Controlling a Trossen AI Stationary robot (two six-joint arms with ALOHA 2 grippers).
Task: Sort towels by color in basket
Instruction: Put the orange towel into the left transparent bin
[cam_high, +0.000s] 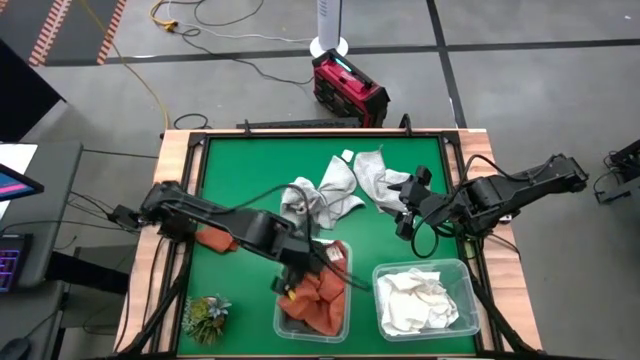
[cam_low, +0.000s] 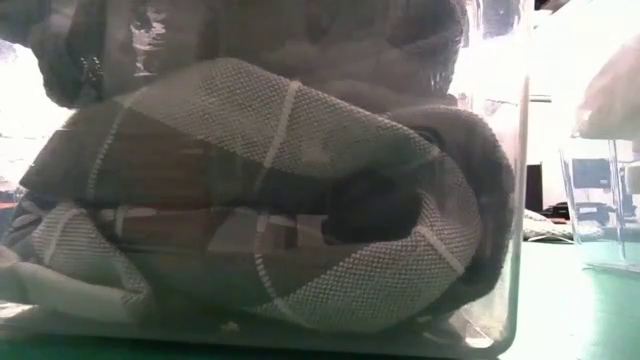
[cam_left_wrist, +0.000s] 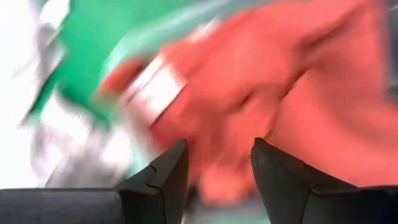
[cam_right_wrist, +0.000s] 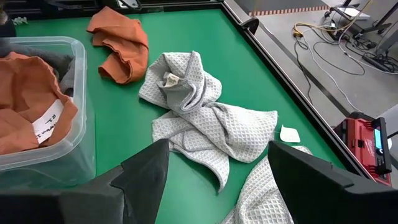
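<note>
Rust-orange towels (cam_high: 318, 300) fill a clear bin (cam_high: 281, 322) at the near edge, and white towels (cam_high: 420, 298) fill a second clear bin (cam_high: 470, 300) to its right. My left gripper (cam_high: 290, 278) is open at the orange bin's far left corner; its wrist view (cam_left_wrist: 217, 171) is blurred and shows orange cloth (cam_left_wrist: 298, 93) beyond the fingers. One more orange towel (cam_high: 213, 240) lies on the mat under the left arm. Two light grey towels (cam_high: 322, 195) (cam_high: 376, 175) lie on the mat. My right gripper (cam_high: 403, 218) (cam_right_wrist: 217, 180) is open beside the right-hand one, touching nothing. My left gripper is open over the rust-orange towels at the bin's far left corner, fingers pointing down and toward the near edge. Because of the blur in its wrist view, I cannot tell whether a finger touches the cloth.
A green plant tuft (cam_high: 207, 315) sits on the mat at the near left. The low view looks into a clear bin wall (cam_low: 505, 250) with folded waffle cloth (cam_low: 300, 200) behind it. Bare green mat (cam_high: 250, 170) lies at the far left. Raised table edges (cam_high: 455, 160) border the mat.
</note>
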